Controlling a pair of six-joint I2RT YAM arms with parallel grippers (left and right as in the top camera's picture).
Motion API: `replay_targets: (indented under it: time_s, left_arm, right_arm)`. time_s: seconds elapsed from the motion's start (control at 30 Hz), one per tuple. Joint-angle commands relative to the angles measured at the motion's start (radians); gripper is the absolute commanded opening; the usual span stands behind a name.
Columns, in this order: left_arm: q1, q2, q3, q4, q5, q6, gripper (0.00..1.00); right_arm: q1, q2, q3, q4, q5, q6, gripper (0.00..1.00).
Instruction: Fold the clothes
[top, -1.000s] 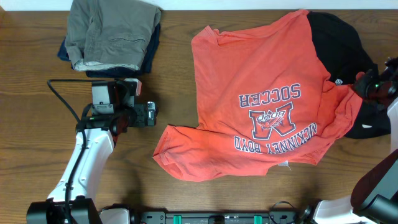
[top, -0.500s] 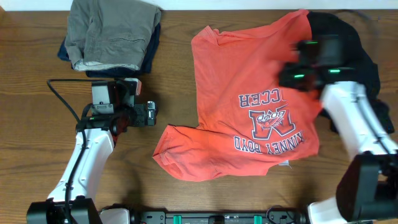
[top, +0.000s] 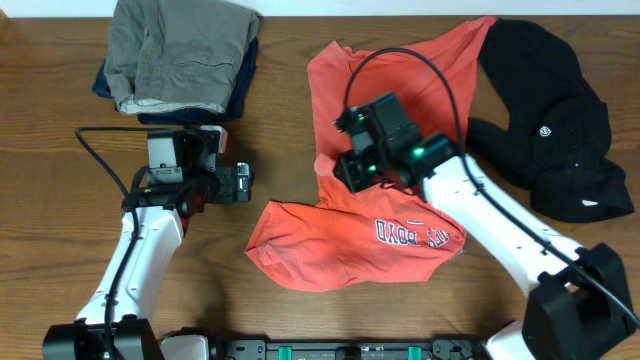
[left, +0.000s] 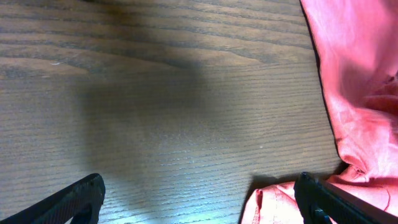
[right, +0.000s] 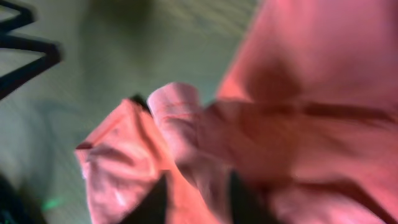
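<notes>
The coral-red T-shirt (top: 340, 235) lies in the middle of the table, its right side pulled over to the left so only part of the lettering (top: 420, 235) shows. My right gripper (top: 352, 168) is letting go of a fold of the shirt's fabric (right: 199, 186) above the shirt's left part. The black garment (top: 550, 120) lies uncovered at the far right. My left gripper (top: 243, 183) is open and empty over bare wood just left of the shirt; its fingers (left: 199, 202) frame the shirt's edge (left: 360, 93).
A stack of folded clothes, grey on top of navy (top: 180, 55), sits at the back left. The left arm's cable (top: 100, 160) loops over the table beside it. The right arm's cable (top: 440, 80) arcs over the shirt.
My right gripper has swept from the far right edge leftward across the shirt, dragging the right side over and uncovering the black garment. The left arm has not moved.
</notes>
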Motion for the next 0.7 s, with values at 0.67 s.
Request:
replay_targets:
  time_s: [0.67]
  left_arm:
    - [-0.002, 0.002, 0.018, 0.01, 0.006, -0.01, 0.98]
  right_arm:
    - [-0.773, 0.179, 0.018, 0.01, 0.293, -0.003, 0.92]
